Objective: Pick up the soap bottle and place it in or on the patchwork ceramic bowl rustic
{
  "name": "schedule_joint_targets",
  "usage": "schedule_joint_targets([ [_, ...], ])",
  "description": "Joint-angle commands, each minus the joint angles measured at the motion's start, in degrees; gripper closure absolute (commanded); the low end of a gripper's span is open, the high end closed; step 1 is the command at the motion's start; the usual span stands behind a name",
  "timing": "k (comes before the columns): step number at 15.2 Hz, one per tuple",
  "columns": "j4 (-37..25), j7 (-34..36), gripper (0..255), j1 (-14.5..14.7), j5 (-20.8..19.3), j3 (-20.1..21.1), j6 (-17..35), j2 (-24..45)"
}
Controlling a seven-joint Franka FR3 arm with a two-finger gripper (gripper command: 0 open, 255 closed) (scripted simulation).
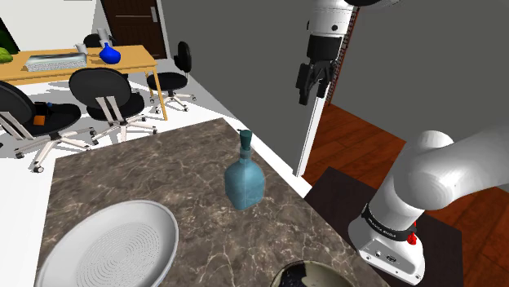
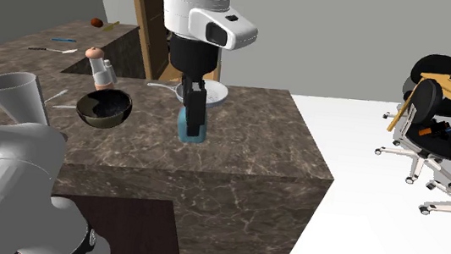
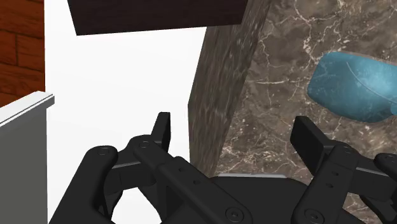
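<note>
gripper point(image 1: 310, 94) wide open, clasping nothing, hovering over bench point(image 1: 147, 175) edge; teal soap bottle point(image 1: 244, 181) upright at its 7 o'clock, shoulder view.

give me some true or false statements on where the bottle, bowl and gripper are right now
1. The gripper is open and holds nothing. True.
2. The soap bottle lies on its side. False: it stands upright on the marbled counter.
3. The bottle is inside the dark bowl. False: it stands on the counter, apart from the bowl.
4. A white ridged plate sits on the counter. True.
</note>
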State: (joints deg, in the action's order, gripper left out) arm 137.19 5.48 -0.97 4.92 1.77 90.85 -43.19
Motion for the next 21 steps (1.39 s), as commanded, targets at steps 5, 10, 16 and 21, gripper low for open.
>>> schedule_joint_targets([
  [5,-0.62,4.54,0,2.18,3.82,4.42,2.74,1.76],
  [10,-2.72,10.07,0,4.52,7.79,9.96,6.51,5.28],
  [16,-7.18,16.64,0,6.5,10.87,16.63,11.18,11.18],
  [21,-8.63,19.81,0,7.19,11.7,20.16,14.88,14.7],
])
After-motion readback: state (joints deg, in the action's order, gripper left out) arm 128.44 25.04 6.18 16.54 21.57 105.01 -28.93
